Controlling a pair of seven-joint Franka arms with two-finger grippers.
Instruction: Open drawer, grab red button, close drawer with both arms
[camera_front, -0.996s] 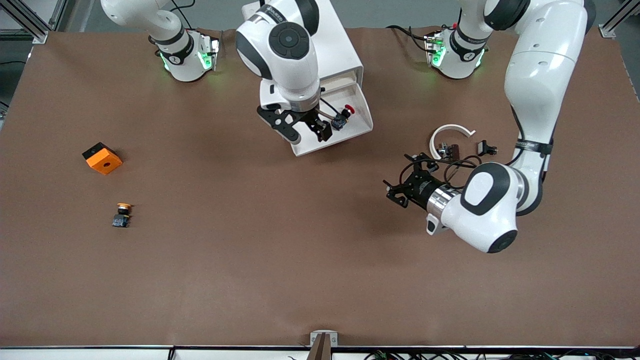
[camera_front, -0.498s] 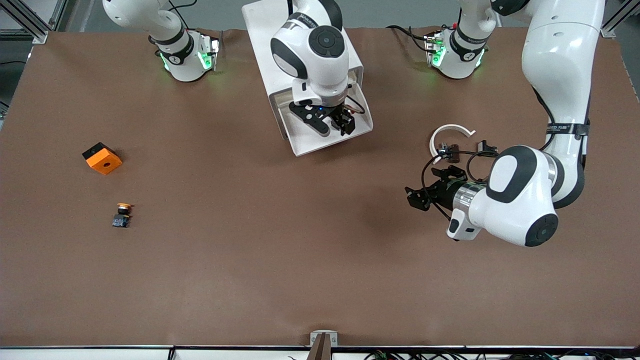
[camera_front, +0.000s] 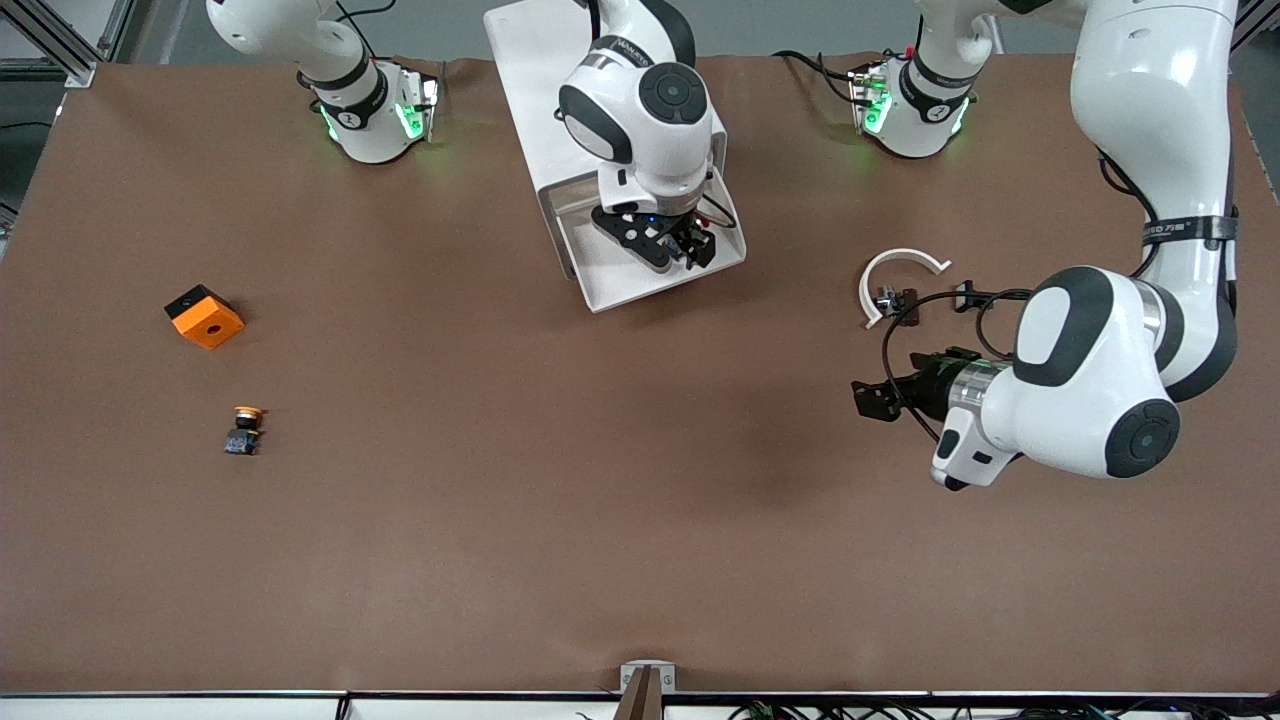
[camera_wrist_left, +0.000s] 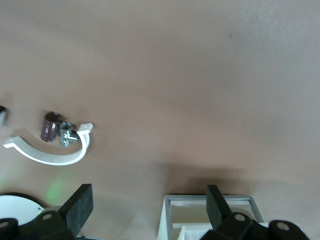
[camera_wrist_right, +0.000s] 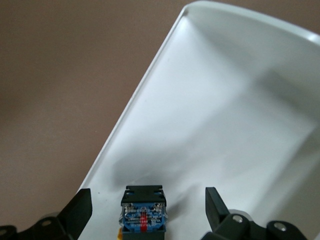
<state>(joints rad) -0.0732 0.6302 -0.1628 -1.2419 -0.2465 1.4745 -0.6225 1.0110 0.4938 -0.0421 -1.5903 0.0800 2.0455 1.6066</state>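
At top centre of the front view the white cabinet (camera_front: 560, 90) has its uppermost drawer (camera_front: 625, 275) pulled out toward the camera. The right gripper (camera_front: 680, 245) is down inside the drawer, jaws spread wide. In the right wrist view the button (camera_wrist_right: 144, 212) sits at the bottom centre of the frame, on the drawer floor (camera_wrist_right: 240, 125) between the two fingers (camera_wrist_right: 80, 207), untouched by either; only its black and blue body shows there. The left gripper (camera_front: 872, 398) hangs over bare table at the right of the front view, jaws also spread, holding nothing. Just above it in that view lie a white curved clip (camera_front: 893, 268) and small dark parts (camera_front: 900, 298). At the left of the front view lie an orange block (camera_front: 204, 316) and, lower, an orange-capped button (camera_front: 243, 428).
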